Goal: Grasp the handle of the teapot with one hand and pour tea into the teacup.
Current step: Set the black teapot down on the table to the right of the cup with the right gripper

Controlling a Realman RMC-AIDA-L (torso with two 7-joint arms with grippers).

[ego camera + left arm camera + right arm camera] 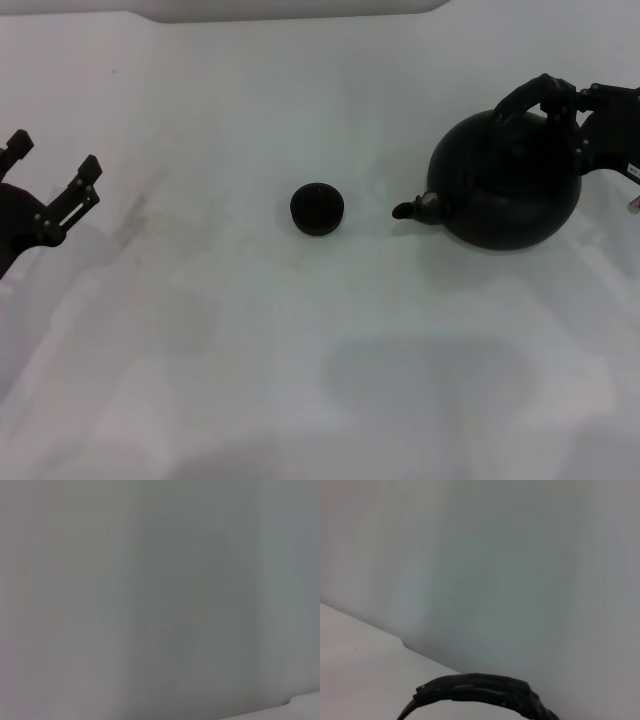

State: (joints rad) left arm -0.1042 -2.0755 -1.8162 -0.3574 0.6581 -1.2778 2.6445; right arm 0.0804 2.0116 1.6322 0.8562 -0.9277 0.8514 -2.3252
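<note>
At right of the frame, the right gripper (560,98) is clamped on the handle (527,97), steadying the teapot (508,180) with its spout aimed at the teacup (317,208) at centre. At far left, the left gripper (55,165) idles, spread and empty.

Soft, even overhead light washes the white table (300,380), leaving faint grey shadows near the front and beside the teapot (510,185). The head view is mildly hazy. Both wrist views are dim; the handle (480,692) looks blurred, close to the lens.
</note>
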